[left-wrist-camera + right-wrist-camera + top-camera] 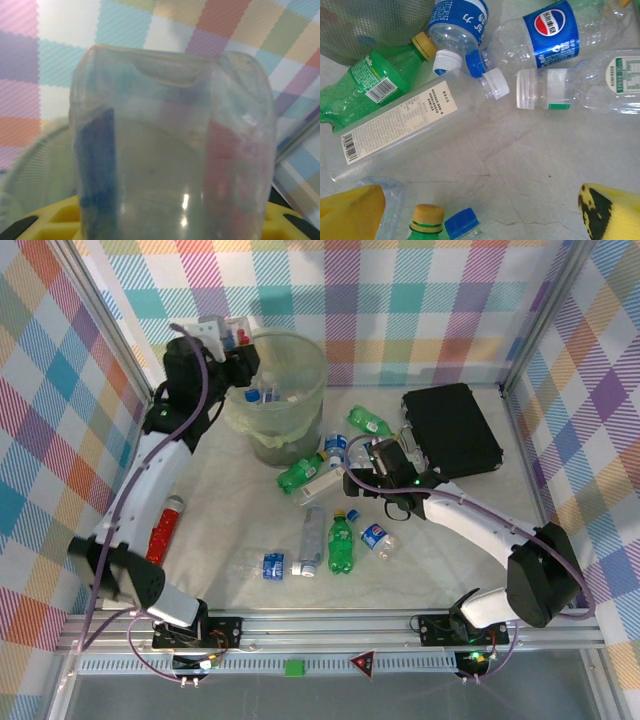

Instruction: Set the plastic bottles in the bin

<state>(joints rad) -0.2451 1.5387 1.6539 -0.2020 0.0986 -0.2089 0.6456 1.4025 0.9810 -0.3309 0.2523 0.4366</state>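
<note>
While left fingers (52, 219) pinch clear bottle (170, 150) at bin (292, 432), right fingers (351, 211) spread over bottles (400, 120)

Left gripper (238, 358) holds a clear bottle (238, 337) at the rim of the bin (312, 400). Right gripper (362, 458) hovers above scattered plastic bottles (342, 540) on the table (230, 500), near a black rectangular case (452, 428).

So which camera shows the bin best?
The top external view: the whole bin shows, rim and wall. The left wrist view catches a blurred bit of rim behind a clear bottle; the right wrist, a mesh corner.
</note>
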